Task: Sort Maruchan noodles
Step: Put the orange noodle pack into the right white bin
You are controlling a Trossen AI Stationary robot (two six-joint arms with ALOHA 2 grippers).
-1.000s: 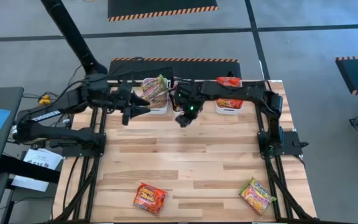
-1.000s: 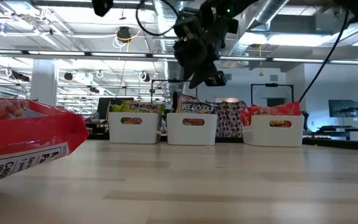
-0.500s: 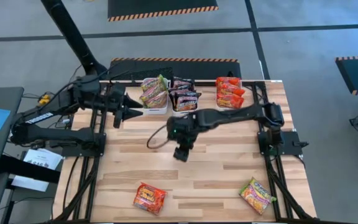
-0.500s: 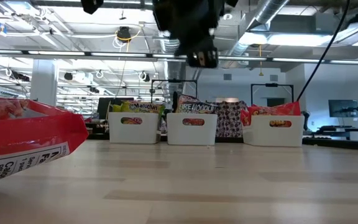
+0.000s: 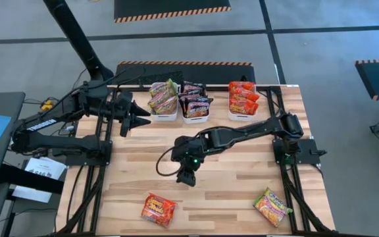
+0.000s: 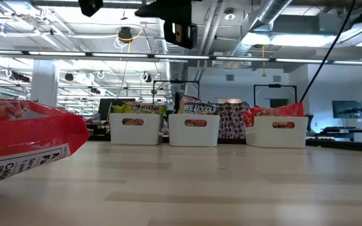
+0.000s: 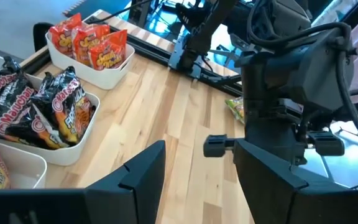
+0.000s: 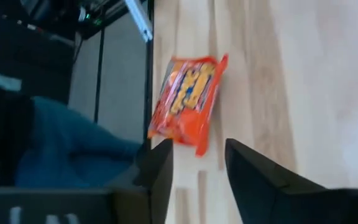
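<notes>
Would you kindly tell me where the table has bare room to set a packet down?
Bare wood lies between the red packet and green-yellow packet along the near edge, and right of the right pincer. The far edge is crowded: three white trays full of noodles, with the left pincer beside them.

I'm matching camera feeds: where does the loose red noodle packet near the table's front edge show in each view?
High view: red packet, front left of table.
Low view: large at the left edge.
Left wrist view: not in it.
Right wrist view: centre, beyond the fingers.
Shared landmark: the wooden table.
</notes>
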